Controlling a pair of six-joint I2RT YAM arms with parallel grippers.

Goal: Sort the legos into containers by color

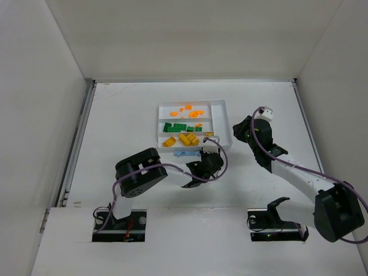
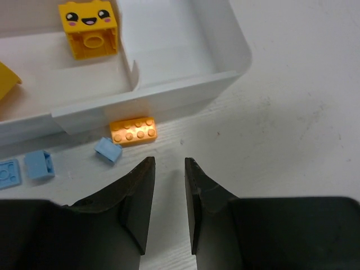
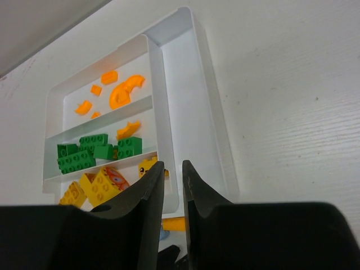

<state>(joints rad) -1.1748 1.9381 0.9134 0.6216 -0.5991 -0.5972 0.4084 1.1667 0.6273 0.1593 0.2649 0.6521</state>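
The white tray (image 1: 221, 104) holds orange legos (image 1: 190, 111) in its far section, green legos (image 1: 179, 127) in the middle one and yellow legos (image 1: 185, 140) in the near one. The narrow crosswise section (image 3: 188, 112) looks bare. My left gripper (image 1: 202, 164) (image 2: 170, 160) is open and empty, low over the table just outside the tray's near right corner. An orange brick (image 2: 133, 130) and light blue bricks (image 2: 108, 149) lie on the table against the tray wall (image 2: 152, 98), just ahead of its fingertips. My right gripper (image 1: 236, 127) (image 3: 173, 163) is slightly open and empty, raised beside the tray's right side.
One orange piece (image 3: 128, 130) lies in the green section. A yellow face brick (image 2: 90, 28) sits in the near section by the corner. More light blue bricks (image 1: 187, 153) lie on the table along the tray's near wall. White walls enclose the table.
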